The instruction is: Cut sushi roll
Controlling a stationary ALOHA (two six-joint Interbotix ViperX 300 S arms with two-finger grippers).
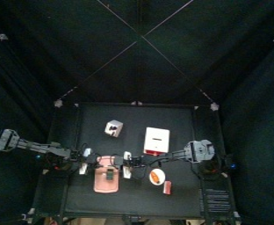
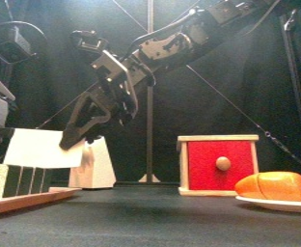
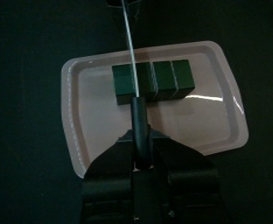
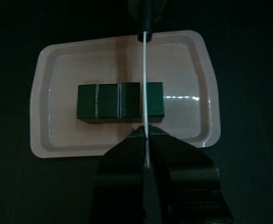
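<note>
Left gripper (image 3: pixel 136 140): jaws drawn together with no gap showing, clamped on the knife (image 3: pixel 129 52), whose thin grey blade runs straight out from the fingertips. The sushi roll (image 3: pixel 163 79) lies just ahead of those fingertips, a dark green block scored crosswise into segments. The blade crosses it near one end, so one segment sits on one side of the edge and the remainder on the other. Whether the edge touches the roll or stands above it cannot be told. Right gripper (image 4: pixel 143 136): jaws likewise closed to a point, with the same thin blade seen edge-on as a pale line emerging between them. This blade passes over the roll just ahead of the fingertips, off-centre toward one end. The two wrist views show one knife held by both grippers. Around the roll sits the pink tray (image 3: pixel 87 131), shallow with rounded corners — the roll rests about mid-tray, bare tray floor on all sides. From above, the two arms meet over this tray at the table's (image 1: pixel 127 119) front half. Outward from the grippers, on the right arm's side, a plate (image 1: pixel 158 178) carries an orange item. Beyond the fingers, toward the table's back, stand a red box (image 2: pixel 219 165) and a small white block (image 1: pixel 112 128) — both well apart from the tray.
</note>
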